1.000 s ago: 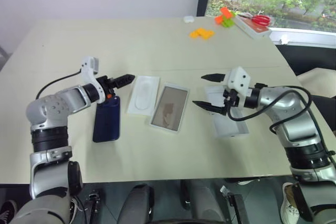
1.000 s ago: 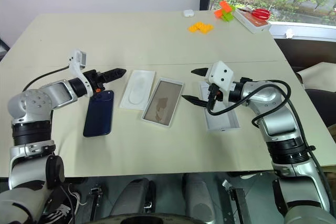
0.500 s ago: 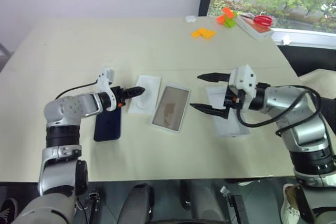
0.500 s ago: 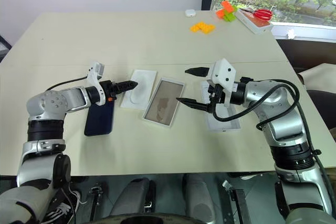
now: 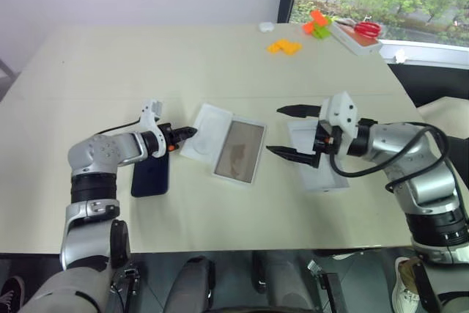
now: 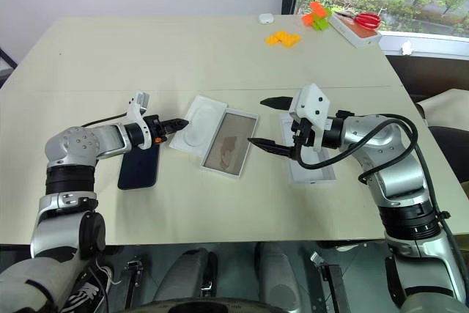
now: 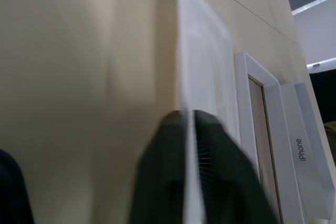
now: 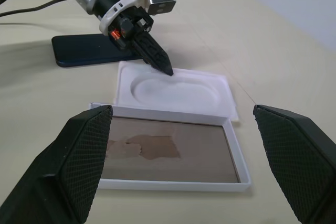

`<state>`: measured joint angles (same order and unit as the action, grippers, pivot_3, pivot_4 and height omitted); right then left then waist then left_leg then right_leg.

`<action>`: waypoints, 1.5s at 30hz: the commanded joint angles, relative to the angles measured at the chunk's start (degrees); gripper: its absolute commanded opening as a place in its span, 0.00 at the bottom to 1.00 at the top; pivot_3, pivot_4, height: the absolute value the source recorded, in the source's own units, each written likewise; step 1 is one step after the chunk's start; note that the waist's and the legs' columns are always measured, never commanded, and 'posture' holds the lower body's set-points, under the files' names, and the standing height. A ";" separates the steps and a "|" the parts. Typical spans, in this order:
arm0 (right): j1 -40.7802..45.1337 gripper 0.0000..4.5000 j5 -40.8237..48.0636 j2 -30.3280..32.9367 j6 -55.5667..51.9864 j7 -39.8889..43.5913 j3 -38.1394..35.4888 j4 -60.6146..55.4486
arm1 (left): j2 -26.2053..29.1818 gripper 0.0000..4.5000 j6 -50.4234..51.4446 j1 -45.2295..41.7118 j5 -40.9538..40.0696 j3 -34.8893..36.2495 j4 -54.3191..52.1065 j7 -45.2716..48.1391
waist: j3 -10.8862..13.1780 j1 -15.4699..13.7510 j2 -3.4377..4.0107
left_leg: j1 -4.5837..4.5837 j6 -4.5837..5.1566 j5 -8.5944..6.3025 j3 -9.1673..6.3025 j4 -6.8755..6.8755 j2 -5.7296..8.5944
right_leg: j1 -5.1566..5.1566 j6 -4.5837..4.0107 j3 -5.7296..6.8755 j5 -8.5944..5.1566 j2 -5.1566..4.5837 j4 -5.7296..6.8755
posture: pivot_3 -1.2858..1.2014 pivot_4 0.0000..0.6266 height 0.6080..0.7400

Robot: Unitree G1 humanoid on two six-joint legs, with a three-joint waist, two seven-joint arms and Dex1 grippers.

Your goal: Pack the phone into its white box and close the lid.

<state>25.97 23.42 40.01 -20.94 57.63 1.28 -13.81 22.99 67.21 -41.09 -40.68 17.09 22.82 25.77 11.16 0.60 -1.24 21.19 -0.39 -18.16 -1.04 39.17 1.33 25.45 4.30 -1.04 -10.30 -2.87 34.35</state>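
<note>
A: Beige tabletop (image 5: 220,56) is stretching back to a window, w/ orange bits (image 5: 282,47) and scissors (image 5: 363,28) sitting well off at the far edge. Where's the phone?

B: Phone (image 5: 150,175) is lying flat, glossy back up, near the left side, outside the white box (image 5: 239,151). Box is sitting mid-table, tan floor showing. Lid (image 5: 319,157) is lying under the right gripper (image 5: 290,131), inside up.

A: Claws?

B: Left gripper (image 6: 176,124) is pinching the near rim of the thin white insert (image 6: 196,125); in the left wrist view its fingers (image 7: 210,177) are clamped on that edge. Right one is hanging spread wide, holding nothing.

A: Handling?

B: Phone prob. stiff, slick, scratch-prone; I'd take it across the long edges, mid-length, not by the camera corner. Insert looks light, flexy, so it may slide the box, since the two are touching.

A: Room?

B: Plenty of bare table in front of and behind the box. Phone is lying near the front edge, so keep drags away from that side.
</note>
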 commanded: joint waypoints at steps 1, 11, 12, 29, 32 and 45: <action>0.13 1.00 0.27 0.91 0.63 -0.49 -1.89 -2.63 | -0.04 0.00 0.14 -1.25 -0.44 1.65 -0.36 -0.27 | 0.00 0.00 0.00 | 0.00 0.00 0.00 0.00 0.00 0.00 | 0.00 0.00 0.00 0.00 0.00 0.00 | 0.52 0.24 1.00; -0.88 1.00 -0.77 1.46 1.68 -1.08 -2.13 -2.07 | 0.28 0.00 8.22 -1.95 -7.43 14.15 -5.36 -7.02 | 0.00 0.14 0.00 | 0.02 -0.02 0.01 -0.04 0.00 -0.01 | 0.03 0.00 0.02 0.00 0.00 0.01 | 0.52 0.24 1.00; -1.19 1.00 -0.73 1.68 1.75 -0.99 -2.29 -2.04 | 0.02 0.00 10.15 -1.42 -8.65 15.61 -7.80 -8.30 | 0.00 0.09 0.00 | 0.06 -0.02 0.01 -0.07 0.00 -0.02 | 0.06 0.00 0.03 0.01 -0.01 0.01 | 0.52 0.24 1.00; -5.21 1.00 -2.01 6.40 6.34 2.71 -4.98 4.00 | -23.06 0.00 24.31 1.98 -11.59 20.40 -37.70 -30.22 | -0.01 0.08 -0.02 | 0.06 -0.20 0.11 -0.18 0.03 0.17 | -0.03 0.09 0.09 0.06 -0.09 -0.01 | 0.52 0.24 1.00; -5.34 1.00 -2.01 6.43 6.43 2.60 -5.07 3.95 | -25.90 0.00 25.28 2.56 -11.68 19.99 -39.72 -31.65 | 0.00 -0.06 -0.03 | 0.06 -0.31 0.18 -0.23 0.04 0.13 | -0.05 0.08 0.07 0.06 0.03 -0.01 | 0.52 0.24 1.00; -6.22 1.00 -1.67 5.95 5.72 1.71 -5.38 2.26 | -30.86 0.00 25.29 6.29 -6.41 16.33 -42.15 -33.77 | 0.00 -0.06 -0.04 | 0.00 -0.39 0.25 -0.24 0.05 0.08 | -0.12 -0.01 0.04 0.11 0.17 -0.02 | 0.52 0.24 1.00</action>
<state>19.57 21.08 45.95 -15.83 59.67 -2.53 -9.77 -7.53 92.02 -34.48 -46.94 34.47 -17.45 -8.32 11.16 0.55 -1.27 21.19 -0.77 -17.92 -1.28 39.23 1.41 25.33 4.29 -1.00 -10.19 -2.70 34.33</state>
